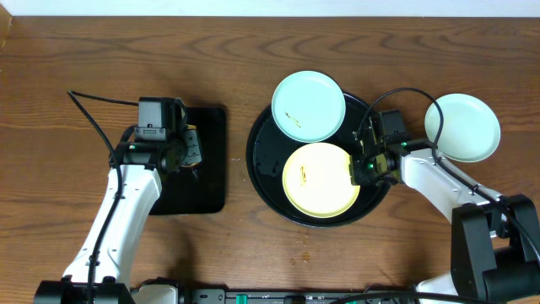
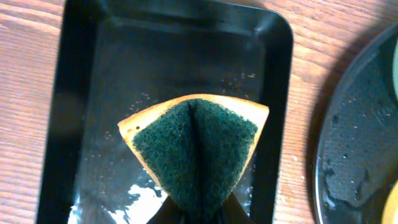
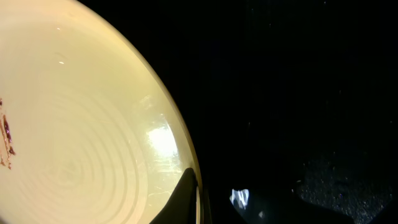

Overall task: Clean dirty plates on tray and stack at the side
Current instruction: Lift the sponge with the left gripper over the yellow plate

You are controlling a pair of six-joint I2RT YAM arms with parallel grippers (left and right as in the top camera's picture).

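The tray (image 1: 263, 165) sits mid-table (image 1: 67, 51), and everything else reads off it. On its half nearer the robot lies the yellow plate (image 1: 316, 190), which has a small brown smear (image 3: 6, 140) near its centre. The right jaws are clenched on that plate's rim, on the side away from the small tray (image 2: 81, 93). In the right wrist view one dark finger (image 3: 186, 190) lies across the rim, with the tray's black floor just beyond. That grip looks meant to steady or tip the plate for wiping, since pinching the edge leaves the dirty face bare.

A mint plate (image 1: 308, 105) lies over the tray's far rim, partly on and partly off. It has brown specks near its tray-side edge, so it probably awaits cleaning too. The second mint plate (image 1: 461, 127) rests on the table right of the tray, apart from its rim and looking clean. It is likely the start of the stack.

Left of the tray, the left jaws grasp a sponge (image 2: 196, 149), folded so its green scouring side faces out. They hold it above the small tray, whose floor shows wet patches. Held there, it would drip into that tray rather than onto the wood. On this reading, one plate is done and two remain.
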